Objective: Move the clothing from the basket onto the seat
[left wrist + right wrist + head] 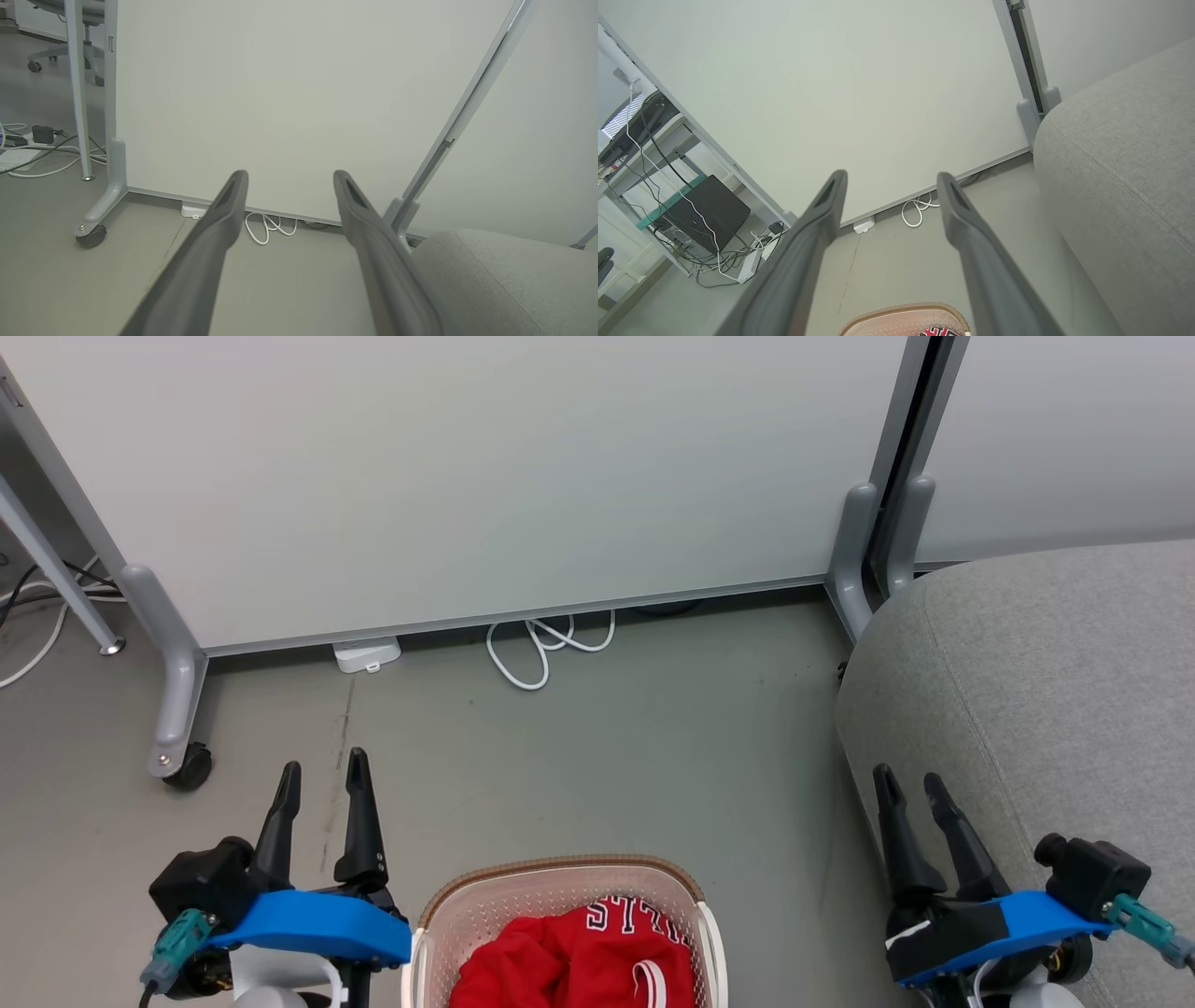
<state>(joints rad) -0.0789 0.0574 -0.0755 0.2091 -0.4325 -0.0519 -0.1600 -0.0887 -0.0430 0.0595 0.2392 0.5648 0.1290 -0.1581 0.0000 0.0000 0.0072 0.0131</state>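
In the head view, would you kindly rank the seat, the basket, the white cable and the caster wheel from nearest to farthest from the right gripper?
From the right gripper:
1. seat, directly alongside, on its right.
2. basket, to its left.
3. white cable, farther left, at the partition's foot.
4. caster wheel, far left.

Red clothing bears white, dark-outlined block letters; cream perforated plastic basket has a brown woven-look rim; rounded sofa seat is light grey weave.
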